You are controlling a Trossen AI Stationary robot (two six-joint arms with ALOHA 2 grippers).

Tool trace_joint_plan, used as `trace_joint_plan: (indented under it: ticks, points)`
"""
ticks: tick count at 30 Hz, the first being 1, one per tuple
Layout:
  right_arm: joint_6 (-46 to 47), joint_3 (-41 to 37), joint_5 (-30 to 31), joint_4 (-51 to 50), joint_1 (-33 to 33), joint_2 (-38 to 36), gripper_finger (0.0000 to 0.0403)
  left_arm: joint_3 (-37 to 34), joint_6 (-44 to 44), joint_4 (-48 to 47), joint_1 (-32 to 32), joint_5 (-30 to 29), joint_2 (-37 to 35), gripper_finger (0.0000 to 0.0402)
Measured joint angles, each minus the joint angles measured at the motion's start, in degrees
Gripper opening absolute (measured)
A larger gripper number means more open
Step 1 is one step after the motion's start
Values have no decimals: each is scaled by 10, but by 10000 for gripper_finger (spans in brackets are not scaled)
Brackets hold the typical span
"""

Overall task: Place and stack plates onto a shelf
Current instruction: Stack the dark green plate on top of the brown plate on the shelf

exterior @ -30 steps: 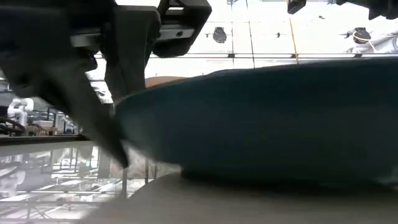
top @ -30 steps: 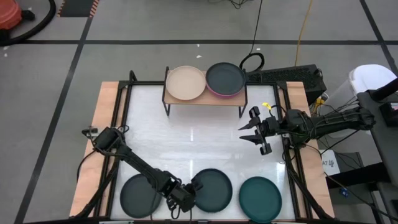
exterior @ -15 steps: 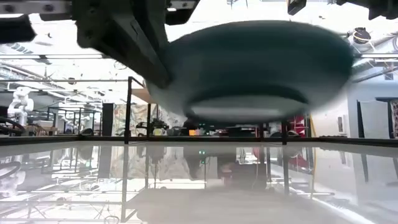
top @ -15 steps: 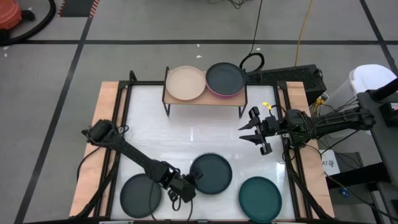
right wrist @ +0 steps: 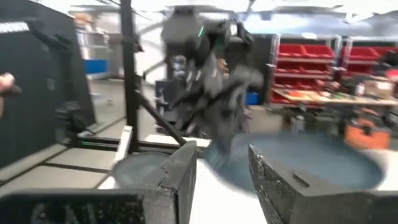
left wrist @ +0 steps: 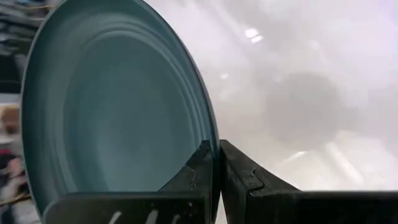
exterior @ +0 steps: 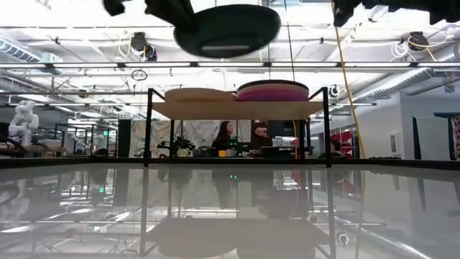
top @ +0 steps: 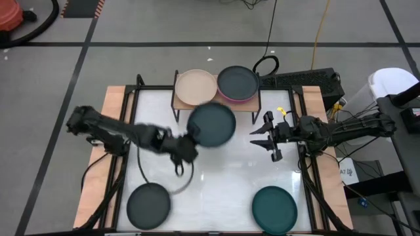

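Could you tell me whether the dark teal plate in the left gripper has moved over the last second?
Yes. The left gripper has lifted the dark teal plate from the table's front edge and carried it toward the shelf, where it now hangs just in front.

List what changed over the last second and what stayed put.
The left gripper, shut on the dark teal plate, lifted it from the table's near edge and carried it up toward the shelf. The right gripper stayed open right of the shelf; the shelf's plates and the two table plates did not move.
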Motion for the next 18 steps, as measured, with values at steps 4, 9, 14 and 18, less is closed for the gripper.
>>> trace_joint_plan:
  ticks: [4, 9, 14, 18]
  points:
    - [0, 0, 49, -21, 0, 0, 125, 0, 69, 1, 85, 1, -43, 12]
    - [0, 0, 63, -28, 0, 0, 125, 1, 117, -1, 214, 45, -56, 12]
    - [0, 0, 63, -27, 0, 0, 125, 1, 130, -1, 317, 122, -40, 12]
    - [0, 0, 62, -27, 0, 1, 125, 1, 130, 0, 361, 149, -36, 12]
